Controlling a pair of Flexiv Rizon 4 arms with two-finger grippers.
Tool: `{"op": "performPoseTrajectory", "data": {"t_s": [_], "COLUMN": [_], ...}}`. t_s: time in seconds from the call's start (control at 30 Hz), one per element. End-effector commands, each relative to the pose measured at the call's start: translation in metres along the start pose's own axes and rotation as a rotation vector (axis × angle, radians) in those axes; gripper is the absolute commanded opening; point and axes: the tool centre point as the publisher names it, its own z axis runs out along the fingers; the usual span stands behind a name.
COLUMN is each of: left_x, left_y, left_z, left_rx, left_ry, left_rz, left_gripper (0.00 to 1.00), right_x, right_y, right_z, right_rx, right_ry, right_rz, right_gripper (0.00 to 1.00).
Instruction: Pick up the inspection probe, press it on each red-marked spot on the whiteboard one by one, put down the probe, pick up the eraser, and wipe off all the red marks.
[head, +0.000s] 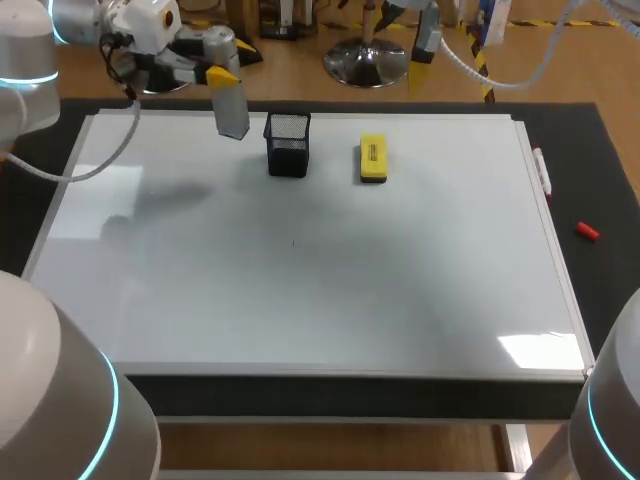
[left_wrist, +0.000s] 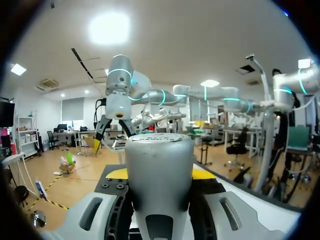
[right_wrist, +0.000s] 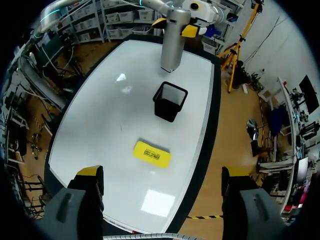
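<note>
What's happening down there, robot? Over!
Left gripper shut on the probe, beside the mesh cup. Right gripper open, empty. Eraser lying on the whiteboard. Nothing seems in the way.

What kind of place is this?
Likely a robot test bench in a lab: a whiteboard as work surface, a probe in the left gripper, an eraser beside a mesh cup.

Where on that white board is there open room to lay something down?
The whole near half of the whiteboard is bare, from the mesh cup and yellow eraser to the front edge. Crowded only along the far edge, where the left end effector holds the grey probe beside the cup.
</note>
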Motion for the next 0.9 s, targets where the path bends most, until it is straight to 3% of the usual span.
{"op": "performPoseTrajectory", "data": {"t_s": [0.03,0.6,0.9], "left_x": [-0.003,-0.037,-0.051], "left_y": [-0.008,0.004,0.013], "left_z": [0.011,0.048,0.06], "left_rx": [-0.021,0.035,0.036], "left_ry": [-0.319,-0.368,-0.348], "left_rz": [0.006,0.034,0.04], "left_gripper": [0.0,0.0,0.0], "right_x": [-0.001,-0.001,-0.001], "right_y": [0.0,0.0,0.0], "right_z": [-0.001,-0.001,-0.001], "right_rx": [0.004,0.004,0.004], "right_ry": [0.004,0.004,0.004], "right_rz": [-0.001,-0.001,-0.001], "right_gripper": [1.0,1.0,1.0]}}
